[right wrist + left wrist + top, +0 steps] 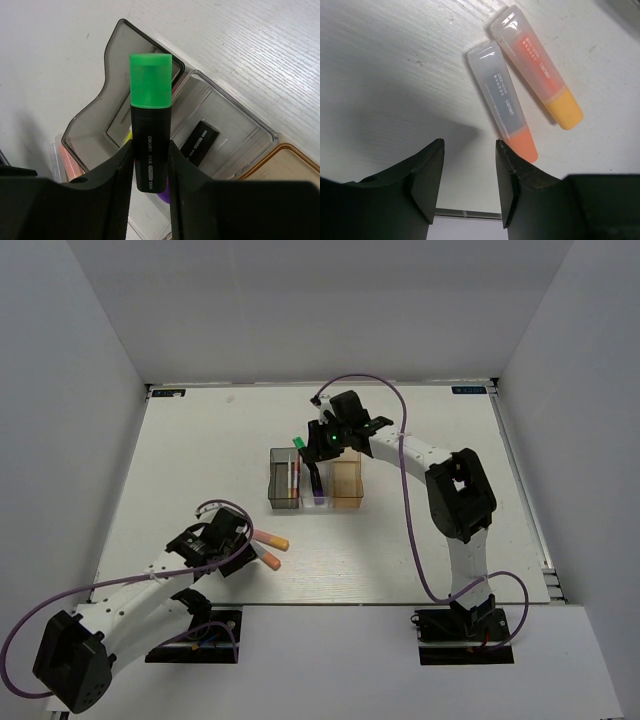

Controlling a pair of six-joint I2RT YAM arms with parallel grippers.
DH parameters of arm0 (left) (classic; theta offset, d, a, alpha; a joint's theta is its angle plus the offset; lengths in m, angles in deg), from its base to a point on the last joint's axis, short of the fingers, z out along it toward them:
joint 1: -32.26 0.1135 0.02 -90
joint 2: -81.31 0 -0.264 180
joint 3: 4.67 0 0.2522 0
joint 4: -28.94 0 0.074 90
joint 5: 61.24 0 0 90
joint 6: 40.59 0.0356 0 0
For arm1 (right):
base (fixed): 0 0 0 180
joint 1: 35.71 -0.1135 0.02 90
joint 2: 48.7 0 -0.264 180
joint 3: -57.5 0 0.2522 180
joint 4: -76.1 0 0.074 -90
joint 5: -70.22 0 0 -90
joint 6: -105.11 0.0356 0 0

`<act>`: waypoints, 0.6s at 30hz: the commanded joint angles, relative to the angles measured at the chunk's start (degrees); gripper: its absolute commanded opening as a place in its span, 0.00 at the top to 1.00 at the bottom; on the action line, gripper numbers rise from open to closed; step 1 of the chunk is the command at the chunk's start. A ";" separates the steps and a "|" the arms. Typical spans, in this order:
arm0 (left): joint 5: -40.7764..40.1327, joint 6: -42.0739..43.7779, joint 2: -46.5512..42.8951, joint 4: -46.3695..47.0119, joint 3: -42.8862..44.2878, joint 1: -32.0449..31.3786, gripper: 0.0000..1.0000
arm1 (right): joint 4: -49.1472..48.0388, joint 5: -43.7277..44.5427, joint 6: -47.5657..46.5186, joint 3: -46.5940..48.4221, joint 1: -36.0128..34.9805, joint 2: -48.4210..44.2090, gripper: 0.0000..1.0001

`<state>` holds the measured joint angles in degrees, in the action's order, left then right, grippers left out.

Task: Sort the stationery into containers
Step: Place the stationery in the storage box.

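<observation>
Two stubby highlighters lie side by side on the white table, one with an orange end and one with a yellow-orange end. My left gripper hovers open just short of them; nothing is between its fingers, and its right finger is next to the orange end. My right gripper holds a green-and-black highlighter above the row of containers: the smoky grey bin, the clear bin and the orange-tan bin. A purple-and-black highlighter lies in the clear bin. A thin pink pen lies in the grey bin.
The bins stand mid-table, and the two loose highlighters lie to their lower left. White walls enclose the table on three sides. The right arm's purple cable arcs over the table right of the bins.
</observation>
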<state>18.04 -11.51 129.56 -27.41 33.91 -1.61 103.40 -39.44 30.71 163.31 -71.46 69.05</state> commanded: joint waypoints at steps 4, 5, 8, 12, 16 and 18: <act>-2.64 -3.06 2.54 -0.74 2.08 0.21 0.42 | -0.44 -1.08 -0.74 -1.60 -0.11 -1.56 0.60; -2.55 -3.15 2.90 -0.48 2.34 0.21 0.41 | -0.44 -1.17 -0.74 -1.96 -0.03 -1.56 0.59; -2.55 -3.67 5.53 0.66 3.30 0.12 0.41 | -0.18 -0.82 -0.91 -3.19 0.06 -2.88 0.58; -1.93 -4.38 8.52 1.72 4.62 -0.14 0.41 | 0.17 -0.55 -1.27 -3.89 0.15 -4.02 0.56; -1.93 -5.08 9.06 2.60 5.41 -0.85 0.41 | 0.08 -1.96 -1.44 -5.12 0.15 -6.65 0.56; -2.55 -5.08 9.32 2.95 5.50 -1.29 0.41 | -0.70 -2.66 -3.28 -6.87 0.06 -9.29 0.56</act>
<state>16.93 -15.58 138.96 -26.01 37.32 -2.15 103.81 -40.32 29.44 158.02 -71.42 66.49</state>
